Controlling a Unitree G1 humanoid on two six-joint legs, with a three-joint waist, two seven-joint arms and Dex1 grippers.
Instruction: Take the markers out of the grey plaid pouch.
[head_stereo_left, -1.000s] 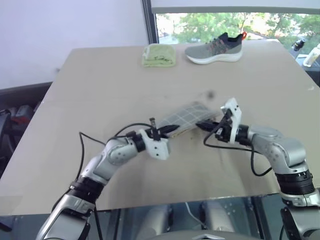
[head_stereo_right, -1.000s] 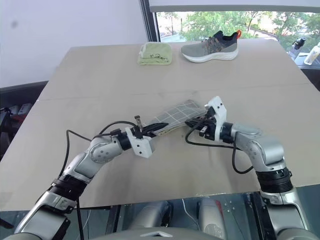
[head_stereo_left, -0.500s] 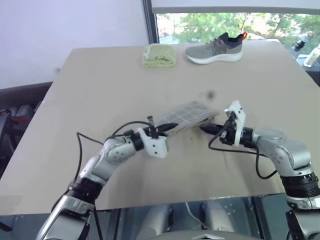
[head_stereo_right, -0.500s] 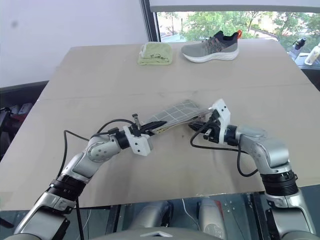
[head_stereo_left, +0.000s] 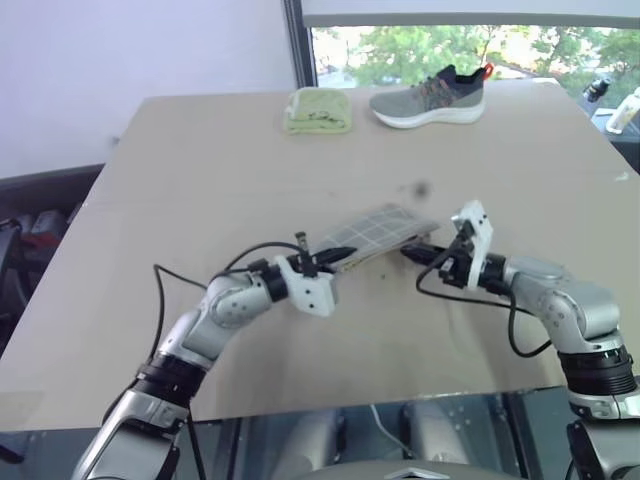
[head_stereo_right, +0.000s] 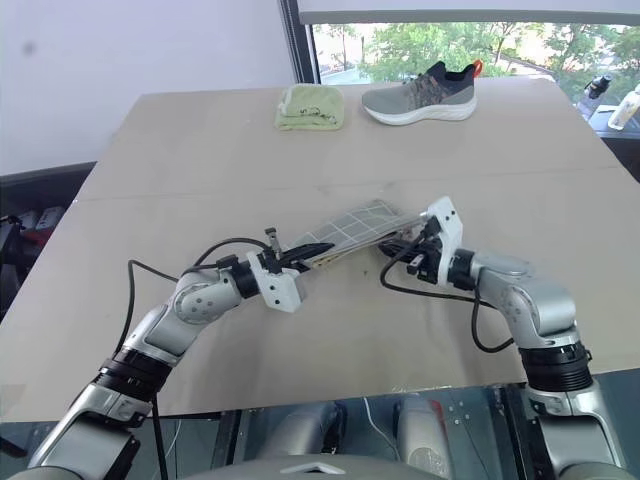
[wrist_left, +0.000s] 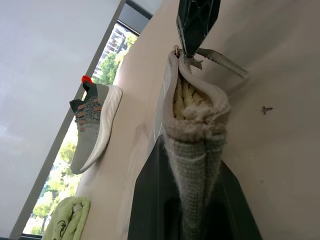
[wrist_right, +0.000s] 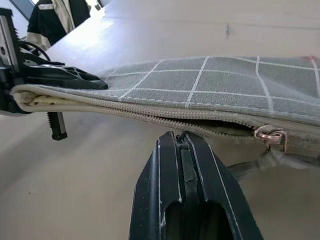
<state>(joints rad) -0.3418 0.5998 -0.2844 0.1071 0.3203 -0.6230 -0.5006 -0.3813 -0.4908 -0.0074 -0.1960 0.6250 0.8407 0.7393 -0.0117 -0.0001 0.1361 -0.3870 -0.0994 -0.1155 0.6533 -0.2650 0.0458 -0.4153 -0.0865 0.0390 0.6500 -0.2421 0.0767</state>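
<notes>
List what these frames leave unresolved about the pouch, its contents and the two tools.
- Markers: inside the grey plaid pouch; fabric hides them, so count unknown.
- Zipper: how far it stands open is hard to judge in the right wrist view.
- Left tool: shut on the pouch end, which covers one of its fingertips.
- Right tool: shut; whether it pinches the pull cord is unclear.

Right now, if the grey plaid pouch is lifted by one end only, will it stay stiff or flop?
Likely floppy: the grey plaid pouch is soft woven fabric, bunched where the left tool pinches it. Probably light too, since that end-grip keeps it tilted off the table.
</notes>
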